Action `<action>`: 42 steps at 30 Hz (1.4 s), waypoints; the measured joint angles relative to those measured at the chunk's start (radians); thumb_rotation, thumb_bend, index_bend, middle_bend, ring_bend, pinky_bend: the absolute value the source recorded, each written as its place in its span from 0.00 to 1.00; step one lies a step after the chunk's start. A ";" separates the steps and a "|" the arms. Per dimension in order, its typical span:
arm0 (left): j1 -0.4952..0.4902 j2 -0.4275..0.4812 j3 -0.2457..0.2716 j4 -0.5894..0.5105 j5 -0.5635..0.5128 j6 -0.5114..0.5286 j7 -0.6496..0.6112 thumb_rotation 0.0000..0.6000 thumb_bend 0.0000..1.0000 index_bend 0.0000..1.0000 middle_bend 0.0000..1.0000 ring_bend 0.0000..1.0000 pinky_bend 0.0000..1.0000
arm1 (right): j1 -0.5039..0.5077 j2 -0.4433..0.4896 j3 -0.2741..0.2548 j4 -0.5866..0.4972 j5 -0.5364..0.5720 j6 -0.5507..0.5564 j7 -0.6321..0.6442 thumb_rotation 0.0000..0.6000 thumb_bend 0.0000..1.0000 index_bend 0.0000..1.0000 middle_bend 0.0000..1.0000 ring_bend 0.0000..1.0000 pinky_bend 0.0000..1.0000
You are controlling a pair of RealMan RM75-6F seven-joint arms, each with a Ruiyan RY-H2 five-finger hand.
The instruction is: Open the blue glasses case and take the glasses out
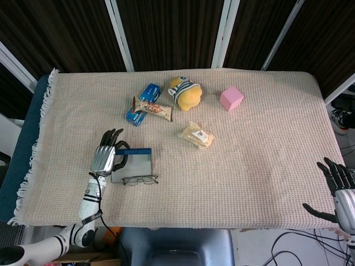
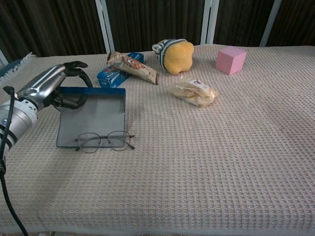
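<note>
The blue glasses case (image 1: 136, 160) (image 2: 96, 115) is held open and tilted, its back edge raised, over the left of the woven cloth, its grey inside facing up. The thin-framed glasses (image 1: 140, 179) (image 2: 104, 141) rest at the case's near edge, half on the cloth, with nothing touching them. My left hand (image 1: 104, 158) (image 2: 47, 91) is at the case's left side, its fingers curled over the back rim near its left end and gripping it. My right hand (image 1: 338, 194) hangs off the table's near right corner with its fingers spread and nothing in them; the chest view does not show it.
At the back of the table stand a blue snack box (image 1: 143, 104) with a wrapped bar (image 1: 153, 108) across it, a yellow plush toy (image 1: 184, 92) and a pink cube (image 1: 231, 98). A clear packet of snacks (image 1: 196, 135) lies near the middle.
</note>
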 measured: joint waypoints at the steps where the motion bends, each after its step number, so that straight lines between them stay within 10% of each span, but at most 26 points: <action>1: 0.000 0.000 0.001 0.001 0.000 -0.001 0.000 1.00 0.41 0.43 0.09 0.00 0.03 | 0.000 0.000 0.000 0.000 0.000 0.001 0.000 1.00 0.18 0.00 0.00 0.00 0.04; 15: -0.017 -0.013 -0.019 0.023 -0.019 -0.018 0.016 1.00 0.41 0.42 0.10 0.00 0.03 | 0.000 0.002 -0.001 0.002 -0.002 0.001 0.008 1.00 0.18 0.00 0.00 0.00 0.04; 25: -0.135 -0.089 -0.123 0.254 -0.159 -0.190 0.073 1.00 0.41 0.38 0.10 0.00 0.03 | 0.004 0.001 0.001 0.003 0.007 -0.010 -0.001 1.00 0.18 0.00 0.00 0.00 0.04; 33: -0.183 -0.132 -0.143 0.357 -0.199 -0.256 0.073 1.00 0.41 0.02 0.07 0.00 0.02 | 0.008 0.001 0.004 -0.002 0.016 -0.022 -0.011 1.00 0.18 0.00 0.00 0.00 0.04; 42: -0.135 -0.060 -0.090 0.238 -0.170 -0.229 0.113 1.00 0.37 0.00 0.00 0.00 0.00 | 0.004 0.002 0.000 -0.001 0.007 -0.013 -0.007 1.00 0.18 0.00 0.00 0.00 0.04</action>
